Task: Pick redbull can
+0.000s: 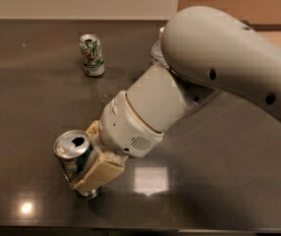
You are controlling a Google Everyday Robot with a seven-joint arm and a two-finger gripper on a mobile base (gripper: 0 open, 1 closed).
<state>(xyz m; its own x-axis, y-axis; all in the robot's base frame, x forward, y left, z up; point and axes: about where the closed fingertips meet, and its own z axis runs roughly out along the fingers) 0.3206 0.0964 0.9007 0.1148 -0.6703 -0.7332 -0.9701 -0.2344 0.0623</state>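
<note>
The redbull can (72,150), slim and silver-blue with a shiny opened top, is at the front left of the dark table (32,97). It leans to the left, and is held just clear of the table. My gripper (81,163) is shut on it. One beige finger (100,172) lies along the can's near side and the other (93,129) shows behind it. My white arm (219,63) reaches in from the upper right.
A white-and-green can (92,54) stands upright at the back left. A clear plastic bottle (157,51) at the back centre is mostly hidden behind my arm. The table's front edge (130,228) runs just below the gripper.
</note>
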